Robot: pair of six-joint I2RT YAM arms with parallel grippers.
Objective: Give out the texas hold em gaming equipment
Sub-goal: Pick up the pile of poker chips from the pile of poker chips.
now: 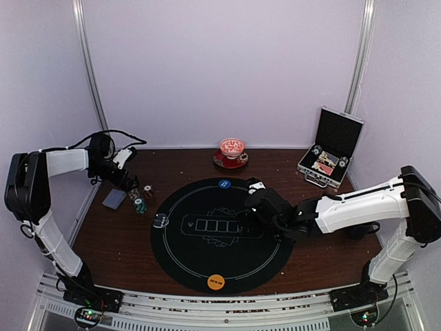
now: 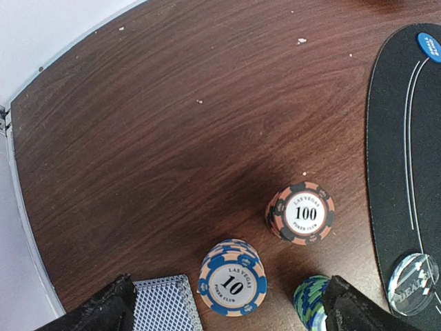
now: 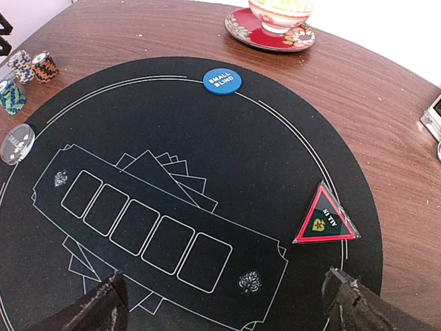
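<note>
Asking: where is the left gripper, and does it hold anything?

Answering: It hangs over the brown table, its fingers spread wide and empty. Between the two fingers stands a blue-and-white chip stack marked 10. A grey-blue card deck lies just beside the inner face of one finger, and a teal chip stack sits just beside the other. Ahead of the fingertips, apart from them, stands a red chip stack marked 100. Outside the teal-side finger, a clear dealer disc rests on the edge of the round black mat.

Asking: and the right gripper?

Answering: Its fingers are also released and empty, above the mat. A red-edged triangular All In marker lies just ahead of one fingertip. A printed row of five card boxes runs ahead of the other. The blue Small Blind disc lies well ahead of both, on the mat's far ring line.

Asking: anything else?

Answering: An orange disc sits on the mat's near edge, well apart from both grippers.
</note>
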